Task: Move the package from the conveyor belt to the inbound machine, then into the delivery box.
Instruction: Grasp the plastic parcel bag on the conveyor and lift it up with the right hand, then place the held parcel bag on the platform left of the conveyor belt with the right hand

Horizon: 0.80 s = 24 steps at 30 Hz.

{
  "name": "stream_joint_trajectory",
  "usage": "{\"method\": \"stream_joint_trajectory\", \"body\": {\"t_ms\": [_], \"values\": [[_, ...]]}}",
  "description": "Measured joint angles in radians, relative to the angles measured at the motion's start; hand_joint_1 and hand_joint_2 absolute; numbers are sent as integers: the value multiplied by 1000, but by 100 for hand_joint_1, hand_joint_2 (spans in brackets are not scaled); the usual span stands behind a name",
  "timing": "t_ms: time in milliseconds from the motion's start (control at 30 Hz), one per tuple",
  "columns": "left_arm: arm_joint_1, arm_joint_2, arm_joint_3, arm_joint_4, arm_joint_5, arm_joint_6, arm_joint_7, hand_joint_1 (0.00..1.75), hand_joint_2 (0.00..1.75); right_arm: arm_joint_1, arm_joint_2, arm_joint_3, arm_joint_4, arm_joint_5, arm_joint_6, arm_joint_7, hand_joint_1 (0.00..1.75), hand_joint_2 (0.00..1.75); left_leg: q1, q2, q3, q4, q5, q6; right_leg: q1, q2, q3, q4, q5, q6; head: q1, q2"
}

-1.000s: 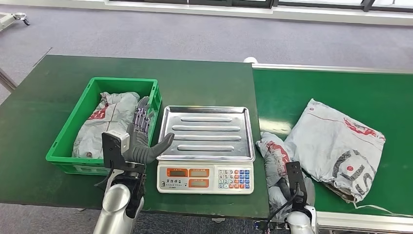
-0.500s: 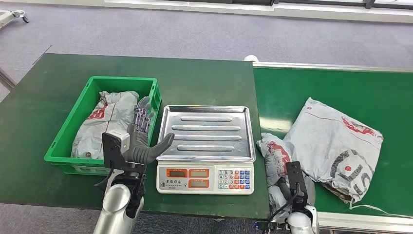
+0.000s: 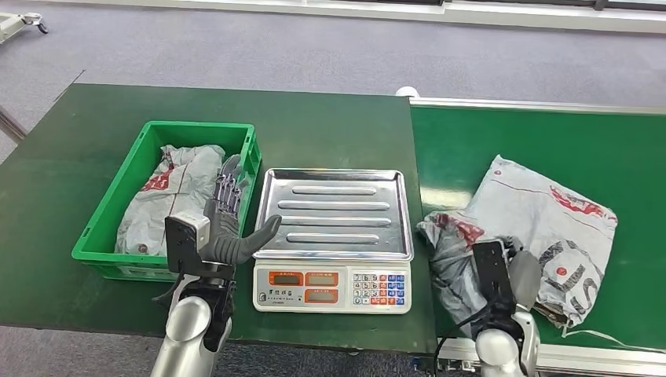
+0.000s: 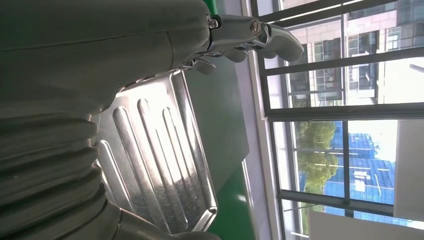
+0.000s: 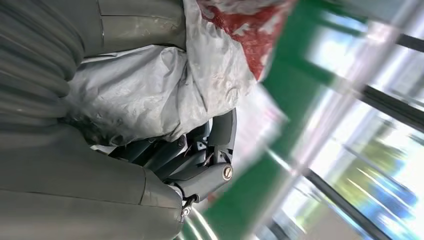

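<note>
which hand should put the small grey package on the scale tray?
Right. The right hand already grips the small crumpled grey plastic package beside the steel scale tray. The left hand hangs open between the tray and the green plastic crate, holding nothing.

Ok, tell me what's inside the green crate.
One crumpled grey package with red print lies in the green crate. Whatever is beneath it is covered, and the left hand hides the crate's near right corner.
</note>
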Motion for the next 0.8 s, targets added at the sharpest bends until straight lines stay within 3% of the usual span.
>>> {"method": "stream_joint_trajectory", "body": {"t_ms": [233,800], "values": [[1,3,0,27,0,9,-39,0,175,-57,-57,117,-153,82,-50,24,175,175,0,0,0,0,0,0,0,0,-1,0,0,0,0,0],[0,29,0,56,40,37,-60,0,175,-131,-115,200,-120,71,-108,20,175,175,0,0,-1,0,1,-1,0,0,-1,1,0,0,0,0]]}}
